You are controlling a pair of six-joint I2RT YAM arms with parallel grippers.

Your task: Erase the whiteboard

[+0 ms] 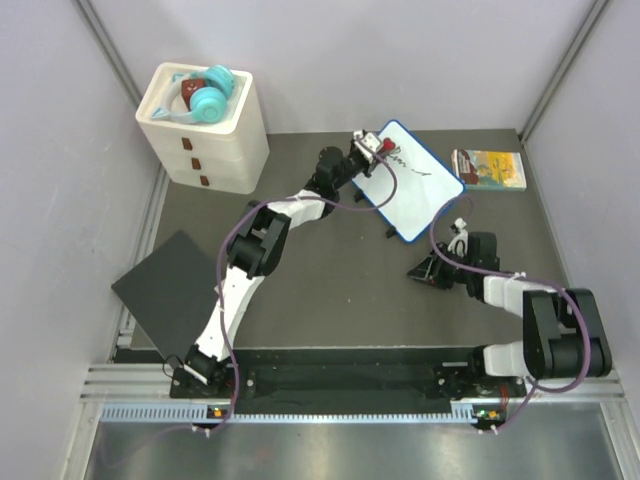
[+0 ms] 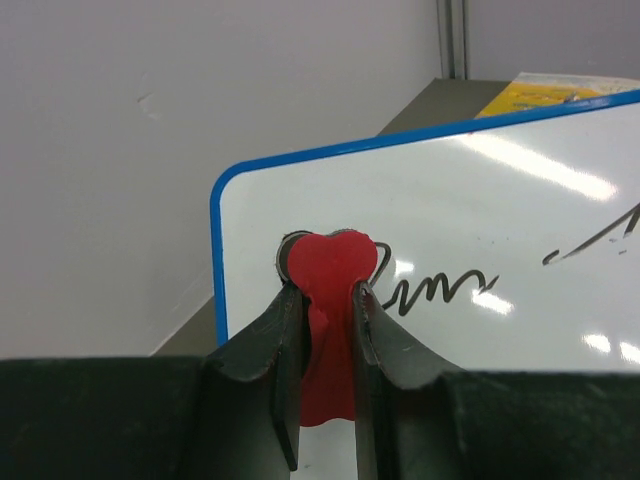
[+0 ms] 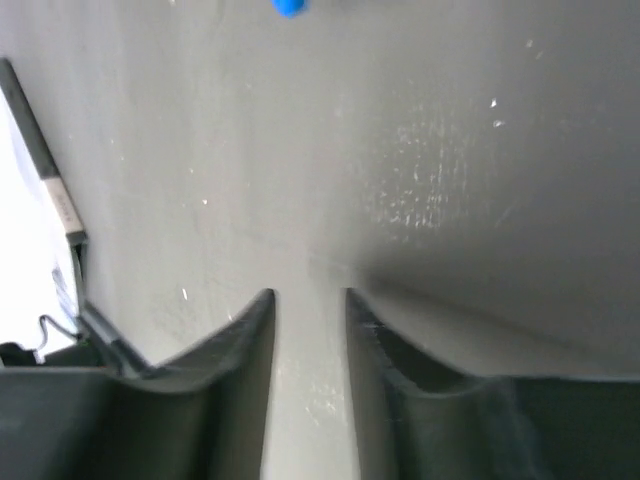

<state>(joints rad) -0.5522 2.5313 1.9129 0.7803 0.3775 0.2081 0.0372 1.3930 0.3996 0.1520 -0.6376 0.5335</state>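
From the overhead view I get the layout that neither wrist camera gives me. The whiteboard lies at a slant on the far right part of the dark worktop, and a small colourful book sits just beyond its right corner. The left arm stretches in a long diagonal from its base up to the board's far left corner. The right arm is folded back on itself, its wrist low over the worktop near the board's near edge.

The left wrist view fills in what the overhead one leaves too small to read. The left gripper is clamped tight on a red piece with a rounded, lobed top, whose tip stands out past the fingertips against the board's white face, close to the blue-rimmed corner. I cannot tell whether it is pressing on the surface. Black handwriting runs off to the right of it, with another stroke further along.

Only the right wrist view shows the state of the right gripper. Its jaws stand a narrow gap apart, with nothing between them and only grey worktop showing through. A white edge with a dark strip shows at the far left of that view.

Off to the left in the overhead view are a flat black panel and a white drawer unit.
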